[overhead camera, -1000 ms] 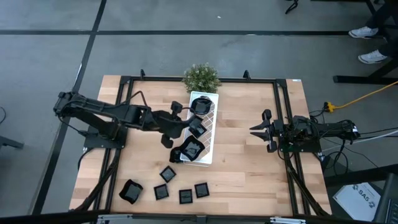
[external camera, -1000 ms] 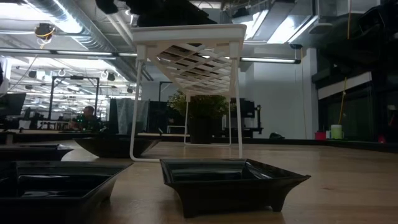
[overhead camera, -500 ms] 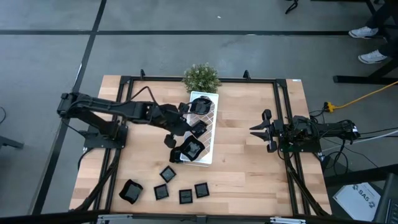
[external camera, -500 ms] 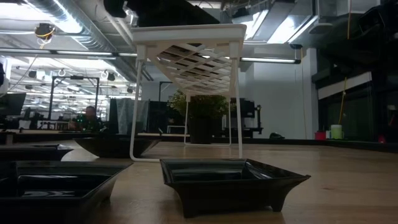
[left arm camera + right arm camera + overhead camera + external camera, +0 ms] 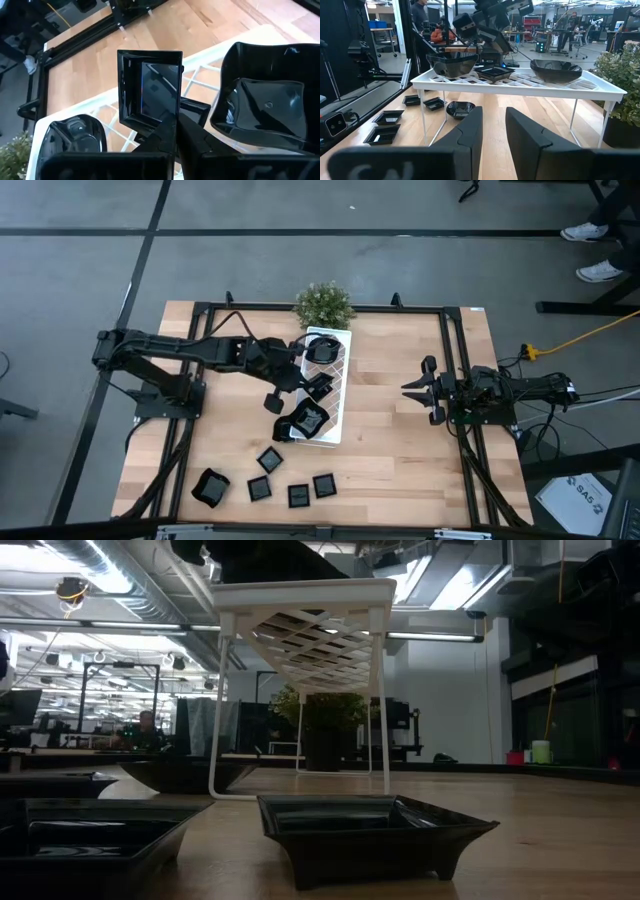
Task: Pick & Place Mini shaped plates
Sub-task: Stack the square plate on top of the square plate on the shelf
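Note:
My left gripper [image 5: 306,383] is over the middle of the white lattice tray [image 5: 340,358], shut on a small square black plate [image 5: 150,85]. A round black plate [image 5: 322,348] lies on the tray's far end and a wavy-edged one [image 5: 308,420] on its near end. Several more mini plates [image 5: 270,458] rest on the wood near the front edge. My right gripper [image 5: 408,390] waits open to the right of the tray, holding nothing. My left gripper pinches the square plate's rim [image 5: 169,118] between its two fingers, on the side nearest the arm. The fingers slant down from the table's left. The plate sits about level at the tray's lattice [image 5: 495,73]; whether it rests on the lattice, I cannot tell.
A small potted plant [image 5: 323,303] stands at the tray's far end. A round black bowl [image 5: 460,109] lies on the table left of the tray, beside its legs. Bare wood lies between the tray and my right arm. Black frame rails run along the table's sides.
My left gripper has barely moved, but its wrist has rolled, still shut on the square plate. The plate has stayed over the tray's middle. My right arm has kept still.

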